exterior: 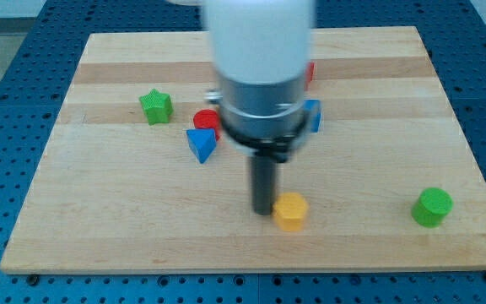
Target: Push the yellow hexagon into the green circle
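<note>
1. The yellow hexagon (290, 211) lies on the wooden board (99, 236), low and a little right of the middle, well apart from the green circle (433, 207), which sits near the board's right edge at about the same height in the view.

2. Between the yellow hexagon and the green circle the board shows only bare wood; no block lies on that stretch.

3. Above and to the view's left of the hexagon, a blue triangle (201, 144) sits with a red round block (205, 121) touching it from above. That red block is partly covered by the arm.

4. A green star (155, 106) stands alone further to the view's left, well apart from the others.

5. A blue block (314, 116) peeks out on the right side of the arm's body; its shape cannot be told, since most of it is hidden. A sliver of a red block (310, 72) shows higher up on the same side, shape also hidden.

6. The arm's wide white and grey body (260, 76) fills the upper middle of the view and hides whatever lies behind it.

7. My tip (263, 210) is down at the board, just to the view's left of the yellow hexagon, touching it or nearly so; the blur makes contact hard to confirm. The rod carries nothing and has no jaws to open or close.
</note>
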